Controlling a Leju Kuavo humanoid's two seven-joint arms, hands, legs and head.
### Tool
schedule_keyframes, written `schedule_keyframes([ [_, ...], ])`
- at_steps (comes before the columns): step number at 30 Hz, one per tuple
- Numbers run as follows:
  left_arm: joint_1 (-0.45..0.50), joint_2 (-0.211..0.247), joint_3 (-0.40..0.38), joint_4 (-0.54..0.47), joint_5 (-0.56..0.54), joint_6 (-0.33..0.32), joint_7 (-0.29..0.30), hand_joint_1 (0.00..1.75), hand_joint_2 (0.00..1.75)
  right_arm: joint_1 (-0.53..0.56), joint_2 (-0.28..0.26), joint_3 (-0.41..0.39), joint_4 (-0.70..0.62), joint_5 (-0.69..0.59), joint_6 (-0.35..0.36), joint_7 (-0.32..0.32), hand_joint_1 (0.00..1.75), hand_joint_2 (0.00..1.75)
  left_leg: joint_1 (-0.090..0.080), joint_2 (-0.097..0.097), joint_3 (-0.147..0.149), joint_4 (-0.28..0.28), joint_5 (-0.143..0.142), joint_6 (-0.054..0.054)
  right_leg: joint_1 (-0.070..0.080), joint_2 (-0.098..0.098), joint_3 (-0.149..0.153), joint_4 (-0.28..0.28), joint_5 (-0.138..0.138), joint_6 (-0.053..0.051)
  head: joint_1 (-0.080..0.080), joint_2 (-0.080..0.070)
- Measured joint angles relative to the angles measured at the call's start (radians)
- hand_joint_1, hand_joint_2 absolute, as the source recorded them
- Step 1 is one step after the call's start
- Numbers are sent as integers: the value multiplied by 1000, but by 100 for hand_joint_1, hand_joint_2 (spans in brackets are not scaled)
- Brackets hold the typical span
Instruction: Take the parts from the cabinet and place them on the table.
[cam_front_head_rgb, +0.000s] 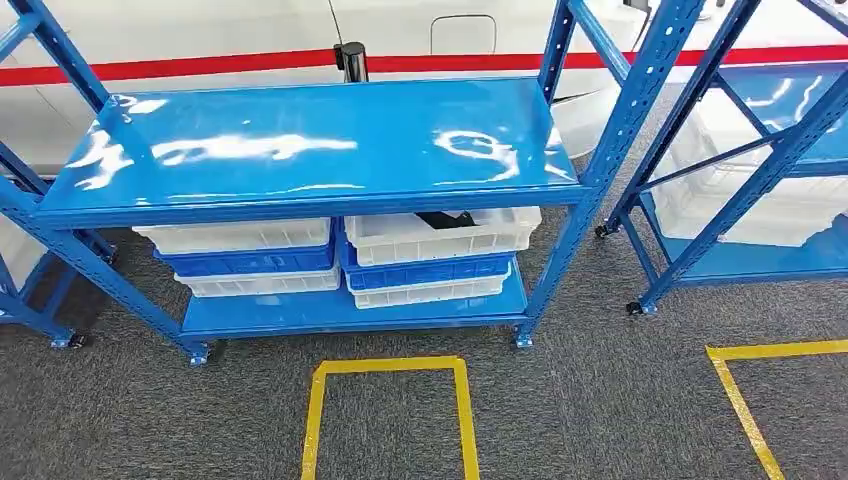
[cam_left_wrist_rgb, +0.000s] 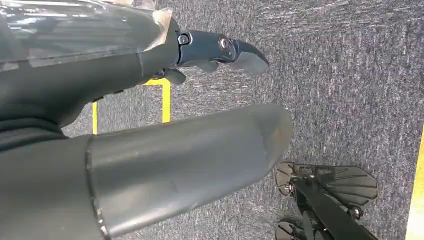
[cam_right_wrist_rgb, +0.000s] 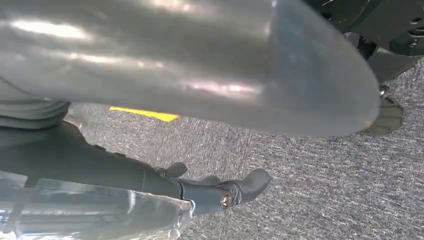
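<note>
A blue rack (cam_front_head_rgb: 310, 140) stands ahead in the head view, its glossy top shelf bare. On its lower shelf sit two stacks of white and blue bins (cam_front_head_rgb: 245, 258). A black part (cam_front_head_rgb: 447, 220) lies in the top white bin (cam_front_head_rgb: 440, 240) of the right stack, mostly hidden under the shelf. My left hand (cam_left_wrist_rgb: 125, 150) hangs over grey carpet, thumb and dark fingers (cam_left_wrist_rgb: 220, 50) apart, holding nothing. My right hand (cam_right_wrist_rgb: 175, 65) also hangs over the carpet, its fingers (cam_right_wrist_rgb: 225, 192) spread from the thumb with nothing between them.
A second blue rack (cam_front_head_rgb: 700, 150) stands to the right, with a large white bin (cam_front_head_rgb: 760, 205) on its low shelf. A yellow tape square (cam_front_head_rgb: 390, 410) marks the carpet before the first rack, and another tape corner (cam_front_head_rgb: 740, 400) lies at right. A black post (cam_front_head_rgb: 351, 60) stands behind.
</note>
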Motion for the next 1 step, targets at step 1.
schedule_keyframes([
  [1, 0, 0, 0, 0, 0, 0, 0, 0, 0, 0, 0, 0, -1, 0, 0, 0, 0, 0, 0, 0, 0, 0, 0, 0, 0, 0, 0, 0, 0, 0, 0, 0],
])
